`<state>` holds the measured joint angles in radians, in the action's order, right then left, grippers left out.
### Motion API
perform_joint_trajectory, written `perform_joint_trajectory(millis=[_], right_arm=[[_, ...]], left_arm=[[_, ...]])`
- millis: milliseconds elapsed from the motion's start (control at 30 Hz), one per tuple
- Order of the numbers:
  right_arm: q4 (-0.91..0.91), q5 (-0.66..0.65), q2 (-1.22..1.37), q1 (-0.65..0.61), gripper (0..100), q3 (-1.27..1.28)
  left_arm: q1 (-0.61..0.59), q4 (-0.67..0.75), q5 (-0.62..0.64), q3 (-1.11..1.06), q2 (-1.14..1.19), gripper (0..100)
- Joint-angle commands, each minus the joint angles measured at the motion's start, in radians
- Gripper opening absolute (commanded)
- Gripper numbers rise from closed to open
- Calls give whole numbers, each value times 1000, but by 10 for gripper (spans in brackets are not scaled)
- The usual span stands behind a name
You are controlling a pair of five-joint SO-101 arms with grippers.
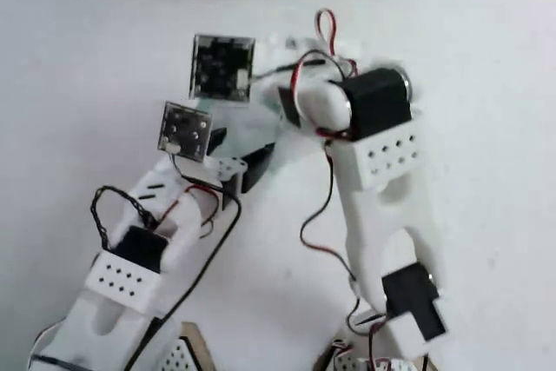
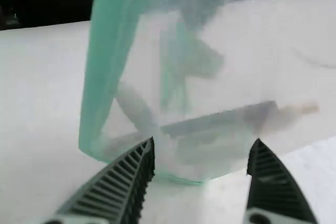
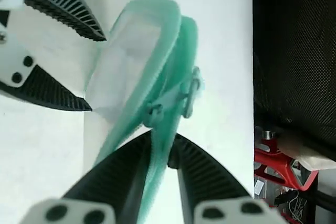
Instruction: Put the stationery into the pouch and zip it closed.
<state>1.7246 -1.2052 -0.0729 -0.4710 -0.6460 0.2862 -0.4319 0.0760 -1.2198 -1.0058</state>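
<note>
Left arm (image 1: 130, 258) comes in from the near left corner of the white counter (image 1: 78, 58), angled toward the middle. Left tool (image 2: 203, 153) is wide open with nothing gripped. The lower end of the pouch (image 2: 210, 72) sits right at its fingertips, with one corner between the two fingers; contact unclear. Pouch is translucent with green trim (image 2: 105, 66), up on edge rather than lying flat, lower end down near the counter, between the two tools. Inside it a grey pen-like stick (image 2: 226, 120) with a pale tip lies crosswise, low in the pouch. A pale thin stick (image 2: 134, 109) slants beside it. Both are blurred through the plastic. In the right wrist view a green zip pull (image 3: 188, 95) hangs off the trimmed edge, just ahead of the right tool (image 3: 160, 136). Right tool is nearly closed, pinching the green trimmed edge between its two black fingers. Cannot tell how far the zip is drawn. In the same view the left tool's spread fingers are both on the pouch's left side, tips pointing at it. Right arm (image 1: 382, 180) comes up from the near right edge and bends left over the middle of the counter.
</note>
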Motion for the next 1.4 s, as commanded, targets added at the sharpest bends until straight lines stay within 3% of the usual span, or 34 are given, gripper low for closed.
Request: perform_joint_trajectory(millis=[0,133,300,567,700,1033,1300,1367], right_arm=[[2,-101,-111,-7,17,69],[2,-235,-205,33,17,198],[1,-361,-285,87,17,311],[2,-397,-352,84,17,428],[2,-411,-437,41,17,512],[1,-391,-573,-91,17,609],[-27,-321,-573,-137,17,601],[-71,-290,-573,-127,17,601]], left_arm=[[-16,14,-8,29,-15,282],[-42,23,-12,32,-15,285],[-35,-12,-213,34,-25,283],[-50,-356,-442,84,-435,286],[36,-476,-537,83,-588,286],[193,-485,-462,46,-568,286],[205,-381,-459,-57,-570,277],[199,-374,-459,-61,-570,235]])
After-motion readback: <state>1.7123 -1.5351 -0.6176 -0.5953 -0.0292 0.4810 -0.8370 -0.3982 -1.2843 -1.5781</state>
